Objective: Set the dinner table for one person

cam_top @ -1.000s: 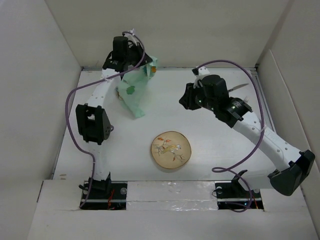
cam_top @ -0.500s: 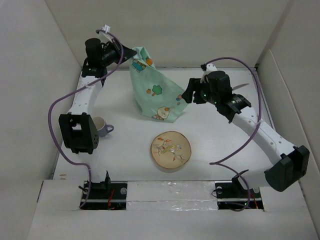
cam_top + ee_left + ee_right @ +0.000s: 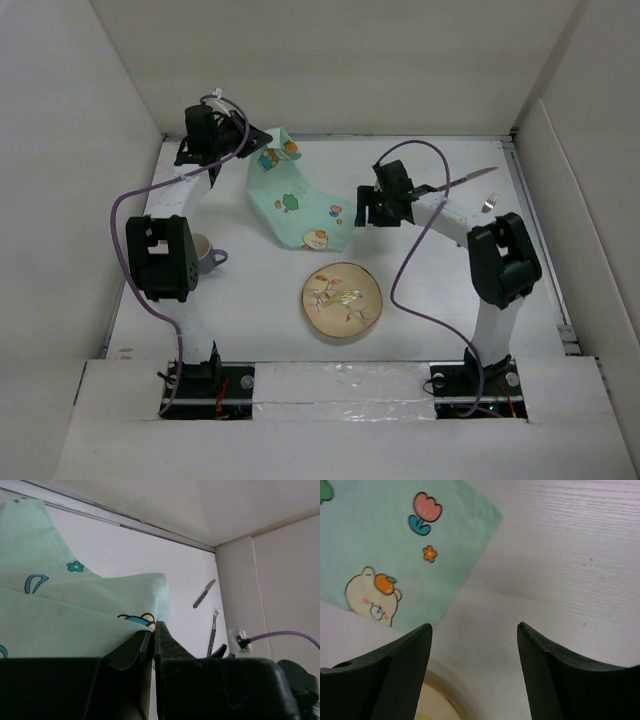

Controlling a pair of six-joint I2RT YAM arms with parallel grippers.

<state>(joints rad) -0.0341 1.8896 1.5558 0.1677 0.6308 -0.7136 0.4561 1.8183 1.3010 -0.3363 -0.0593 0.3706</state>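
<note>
I have the left gripper [image 3: 262,148] clenched on one corner of the cloth mat [image 3: 295,200] at the far left of the dinner table [image 3: 430,290]. Its jaws are pressed together with green fabric pinched between them. The mat slopes down from that corner toward the middle, and its near end lies flat on the tabletop.

My right gripper [image 3: 362,212] is released, jaws wide apart with nothing between them. It points down at bare table just beside the mat's near right corner. The right wrist view shows the bear-and-flower print on the left and a plate rim at the bottom edge.

The plate [image 3: 342,298] sits near the centre, just in front of the mat and not touching it. A cup [image 3: 205,250] is on the left side, partly hidden behind the left arm. A knife [image 3: 470,178] and fork [image 3: 489,203] lie at the far right, close to the wall and well apart from the plate.

The dinner table is the white surface under all of this, with white walls around it.
</note>
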